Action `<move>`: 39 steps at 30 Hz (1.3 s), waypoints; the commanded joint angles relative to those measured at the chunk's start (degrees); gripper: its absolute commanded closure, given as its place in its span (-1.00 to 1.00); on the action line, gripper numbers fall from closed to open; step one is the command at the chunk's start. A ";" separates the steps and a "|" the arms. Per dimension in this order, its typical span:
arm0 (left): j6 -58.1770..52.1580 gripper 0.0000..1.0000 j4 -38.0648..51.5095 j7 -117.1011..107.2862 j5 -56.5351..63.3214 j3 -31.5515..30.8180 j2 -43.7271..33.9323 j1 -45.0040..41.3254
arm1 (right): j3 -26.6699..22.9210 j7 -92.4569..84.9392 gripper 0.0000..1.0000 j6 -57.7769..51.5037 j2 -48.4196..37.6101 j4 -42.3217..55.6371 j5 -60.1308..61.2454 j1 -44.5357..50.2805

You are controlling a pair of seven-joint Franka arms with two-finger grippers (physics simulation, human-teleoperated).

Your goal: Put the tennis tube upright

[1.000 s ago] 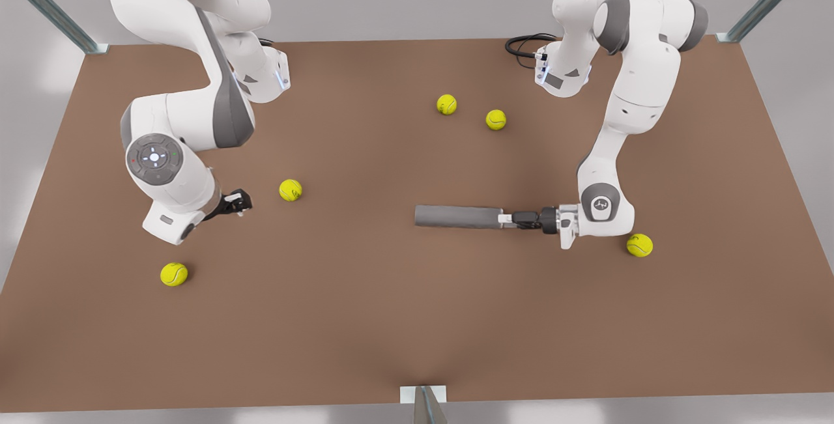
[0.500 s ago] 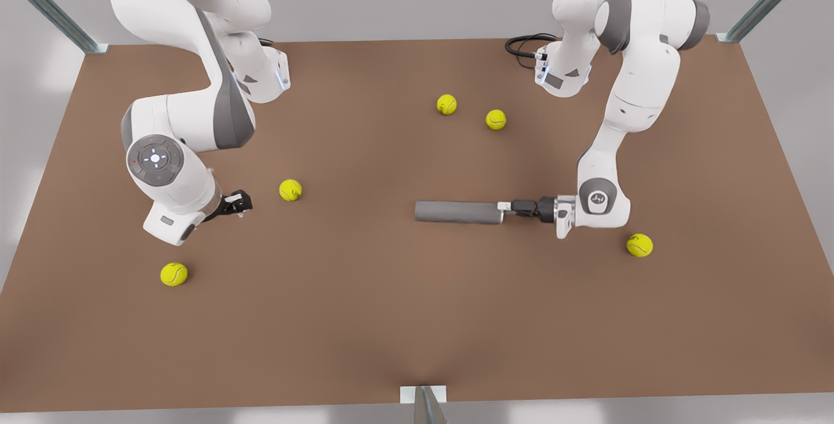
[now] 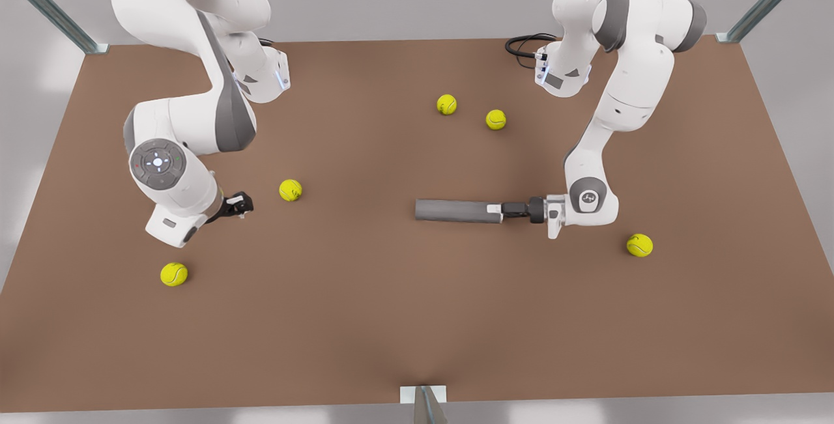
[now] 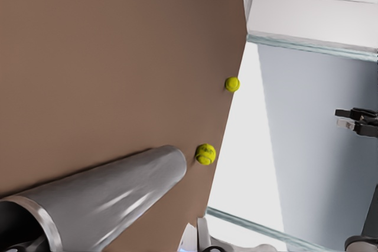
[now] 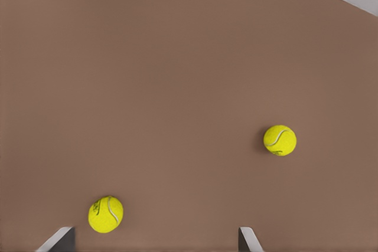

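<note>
Tube [image 3: 456,210] lies flat mid-table, left gripper [image 3: 503,210] clamped on its silvery rim end, presumably to lever it upright; right gripper [image 3: 240,204] waits with fingers apart near a tennis ball [image 3: 290,189]

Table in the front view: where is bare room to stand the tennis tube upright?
Widest bare patch: the near half of the table, between the tennis tube and the near edge. Crowded: two balls at the far middle; the left gripper at the tube's end; the right gripper, waiting, open, beside another ball.
</note>
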 commanded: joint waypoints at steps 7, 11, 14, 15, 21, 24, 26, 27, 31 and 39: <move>-0.01 -0.76 0.09 0.05 -1.22 -0.24 0.90 0.01 | 0.09 0.01 -1.00 -0.07 0.08 0.00 0.00 0.51; -0.45 -0.17 0.18 -0.13 -1.22 -0.24 0.90 0.10 | 0.09 0.01 -1.00 -0.07 0.17 0.00 0.00 0.42; -0.45 -0.01 0.26 -0.13 -1.05 -0.24 0.90 0.10 | 0.09 0.01 -1.00 -0.07 0.17 0.09 -0.09 0.33; -0.45 0.04 0.35 -0.13 -1.05 -0.24 0.90 0.10 | 0.09 0.01 -1.00 -0.07 0.17 0.00 0.00 0.42; -0.45 0.33 0.44 -0.48 -1.05 -0.24 0.81 0.10 | 0.09 0.01 -1.00 -0.07 0.17 0.00 -0.09 0.42; -0.62 0.39 0.44 -0.48 -1.05 -0.24 0.81 0.18 | 0.09 0.01 -1.00 -0.07 0.17 0.00 -0.09 0.42; -0.80 0.43 0.53 -0.48 -1.05 -0.24 0.73 0.18 | 0.00 0.01 -1.00 -0.07 0.17 0.00 -0.09 0.42; -0.80 0.44 0.53 -0.48 -0.96 -0.24 0.73 0.18 | 0.00 0.01 -1.00 -0.07 0.17 0.09 -0.09 0.42; -1.15 0.50 0.53 -0.57 -0.96 -0.33 0.64 0.27 | 0.00 0.01 -1.00 -0.07 0.17 0.09 -0.09 0.42; -1.33 0.57 0.53 -0.65 -0.87 -0.33 0.20 0.27 | 0.00 -0.08 -1.00 -0.06 0.26 0.09 -0.09 0.16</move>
